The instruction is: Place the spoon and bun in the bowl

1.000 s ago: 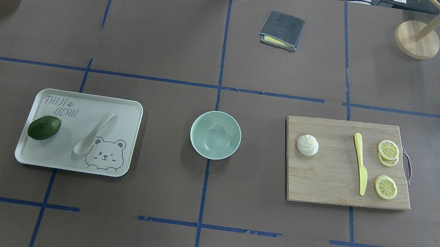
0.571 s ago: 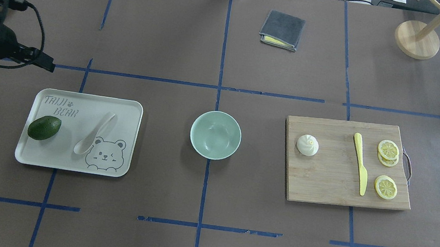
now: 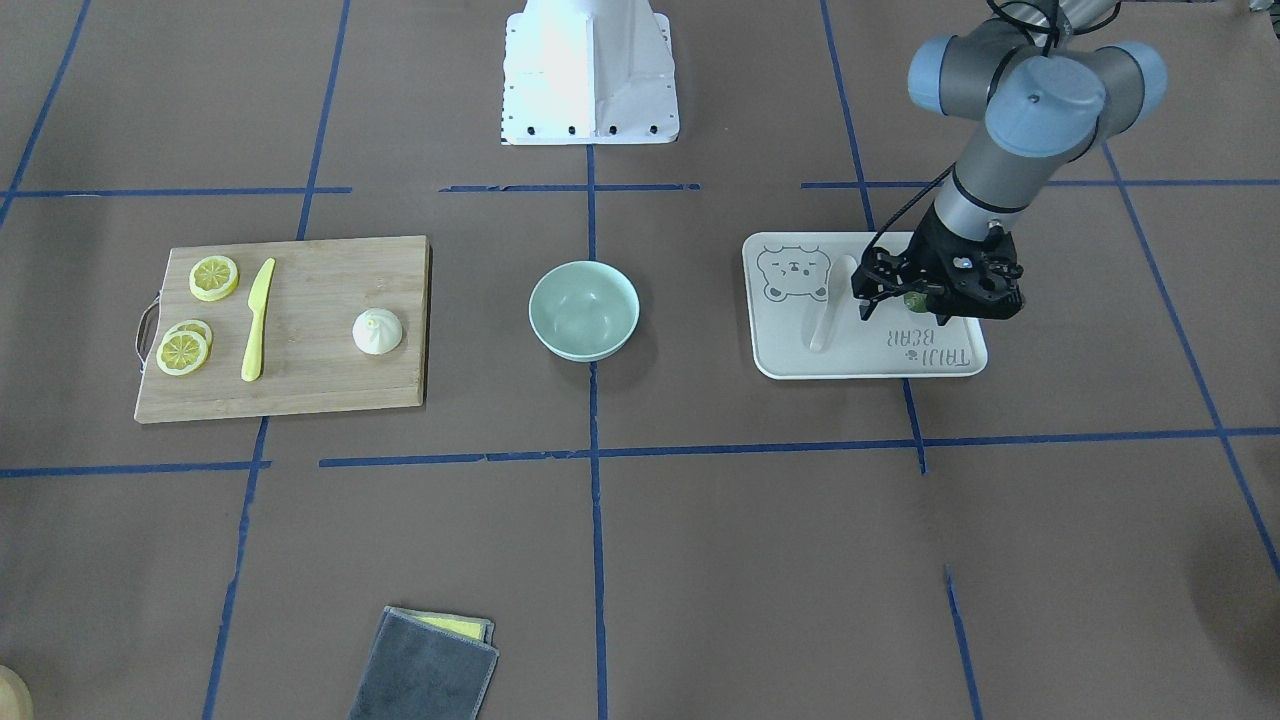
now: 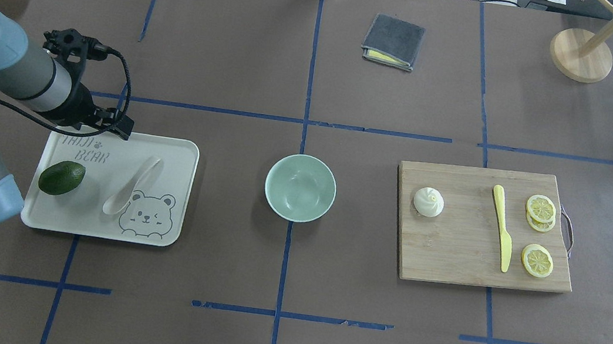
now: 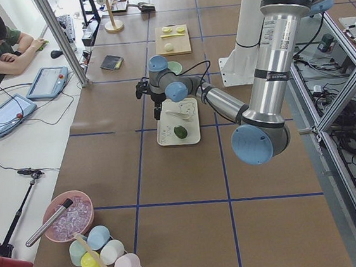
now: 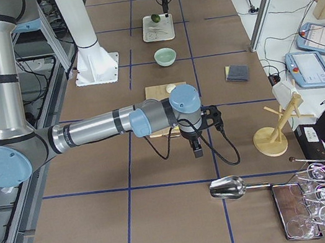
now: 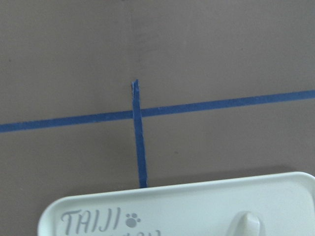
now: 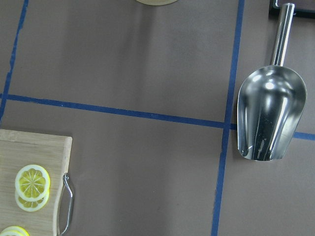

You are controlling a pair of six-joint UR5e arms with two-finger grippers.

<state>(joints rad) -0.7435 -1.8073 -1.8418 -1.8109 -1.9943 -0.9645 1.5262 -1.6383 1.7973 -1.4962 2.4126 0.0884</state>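
Note:
The white spoon (image 4: 133, 185) lies on a pale tray (image 4: 173, 148), beside a dark green fruit (image 4: 62, 178). The mint-green bowl (image 4: 300, 188) stands empty at the table's middle. The white bun (image 4: 428, 202) sits on a wooden cutting board (image 4: 462, 251). My left gripper (image 4: 118, 129) hovers over the tray's far edge; in the front view it (image 3: 905, 312) looks open and empty, beside the spoon (image 3: 825, 315). The left wrist view shows the spoon's handle tip (image 7: 246, 223). My right gripper (image 6: 196, 147) shows only in the exterior right view, beyond the board; it is empty, but I cannot tell whether it is open or closed.
A yellow plastic knife (image 4: 502, 227) and lemon slices (image 4: 536, 260) lie on the board. A grey folded cloth (image 4: 393, 42) lies at the far middle and a wooden stand (image 4: 581, 54) at the far right. A metal scoop (image 8: 268, 115) lies under the right wrist.
My left arm has come into the overhead view from the left and swung right, up to the tray's far left corner. The spoon, bun and bowl have not moved.

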